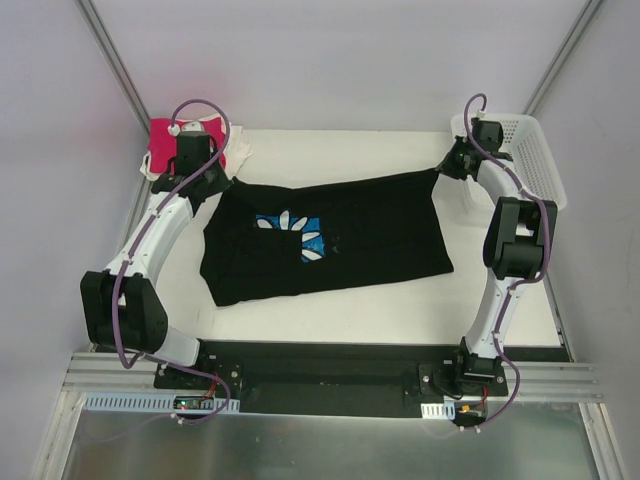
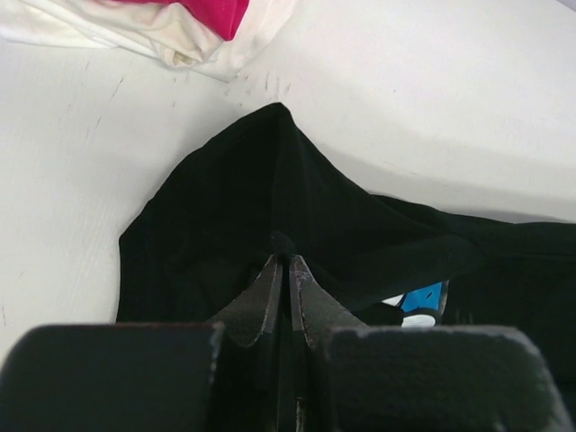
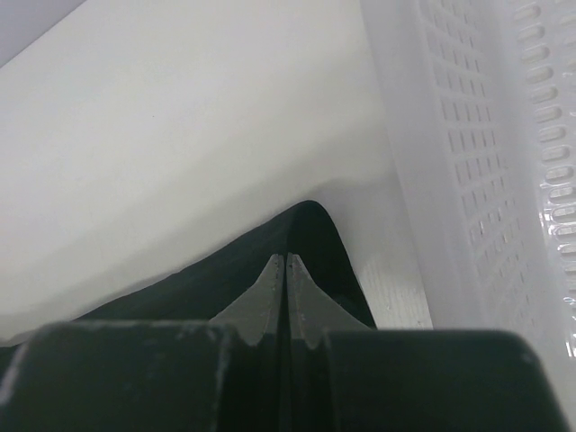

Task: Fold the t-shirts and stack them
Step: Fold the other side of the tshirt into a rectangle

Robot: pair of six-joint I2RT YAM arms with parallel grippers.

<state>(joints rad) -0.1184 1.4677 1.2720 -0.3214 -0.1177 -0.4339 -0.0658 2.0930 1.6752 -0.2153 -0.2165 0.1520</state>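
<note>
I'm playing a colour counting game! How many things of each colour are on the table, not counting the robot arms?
black t-shirt: 1
pink t-shirt: 1
white cloth bundle: 1 (cannot tell how many shirts are in it)
white basket: 1
Total: 4

1 white mesh basket (image 1: 540,165) at white table's (image 1: 380,310) far-right corner, perhaps overhanging

spread t-shirt (image 1: 350,235) centre of table (image 1: 350,312) | shirt pile (image 1: 162,136) far-left corner | basket (image 1: 540,160) far-right corner, probably overhanging
</note>
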